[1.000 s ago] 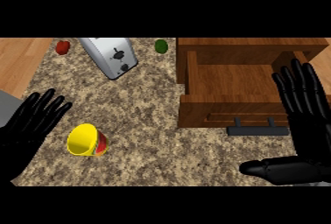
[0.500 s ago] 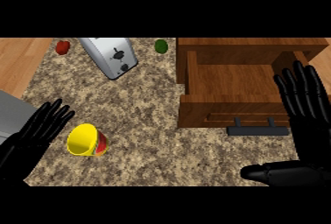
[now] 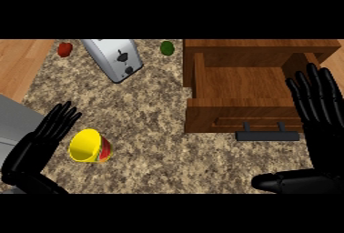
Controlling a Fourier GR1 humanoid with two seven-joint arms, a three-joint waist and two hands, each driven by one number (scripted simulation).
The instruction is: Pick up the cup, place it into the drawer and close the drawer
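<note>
Glossy black left hand [image 3: 40, 145] and right hand [image 3: 319, 113], slender segmented fingers.

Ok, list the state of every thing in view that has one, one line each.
cup: standing upright on the counter, not held
drawer: open, nothing inside
left robot hand: open, beside the cup
right robot hand: open, resting at the drawer's right edge
toaster: standing on the counter, lever and knob showing

Your yellow cup [image 3: 88, 146] is standing upright on the surface, mouth facing up; the wooden drawer [image 3: 235, 93] is sitting open, well apart.
</note>
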